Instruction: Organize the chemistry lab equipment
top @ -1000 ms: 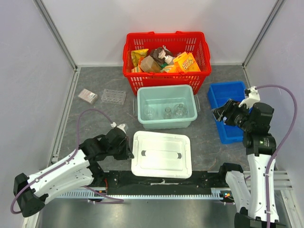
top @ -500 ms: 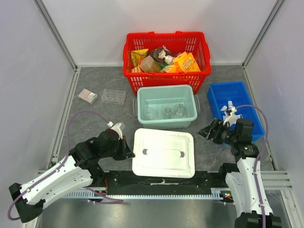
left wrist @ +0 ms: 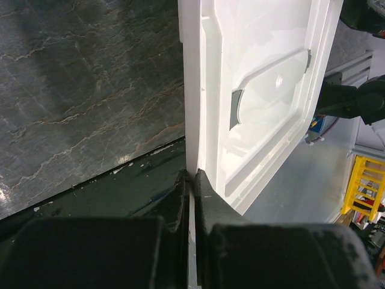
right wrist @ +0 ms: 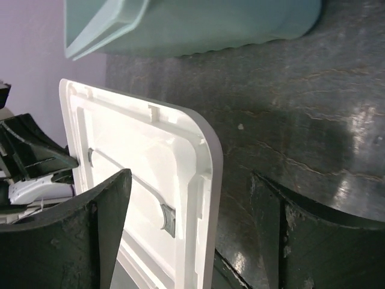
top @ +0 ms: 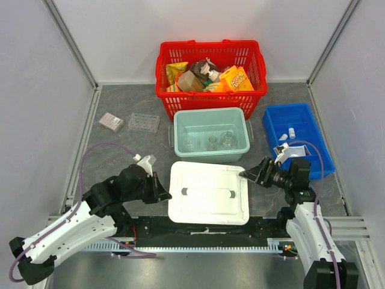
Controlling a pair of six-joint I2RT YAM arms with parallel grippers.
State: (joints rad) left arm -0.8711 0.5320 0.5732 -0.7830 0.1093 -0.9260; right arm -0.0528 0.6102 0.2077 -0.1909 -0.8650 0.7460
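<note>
A white lid (top: pixel 207 192) is held up off the table in front of the teal bin (top: pixel 210 114). My left gripper (top: pixel 162 194) is shut on the lid's thin left rim (left wrist: pixel 191 120), and the jaws (left wrist: pixel 192 174) pinch it edge-on. My right gripper (top: pixel 249 174) stands open around the lid's right edge (right wrist: pixel 207 180); one finger is over the lid and the other over the table. Three clear flasks (top: pixel 212 142) stand in the teal bin. Two white vials (top: pixel 291 132) lie in the blue bin (top: pixel 313 129). A clear well plate (top: pixel 144 123) and a flat packet (top: pixel 111 121) lie at the back left.
A red basket (top: pixel 210 99) with snack packs stands behind the teal bin. The black rail (top: pixel 150 226) at the table's near edge runs just under the lid's front side. Grey walls with metal posts close in both sides.
The right arm has swung from above the blue bin down and left to the lid's right edge, with its jaws opening wider. The vials now show in the blue bin. The lid has shifted slightly right.
</note>
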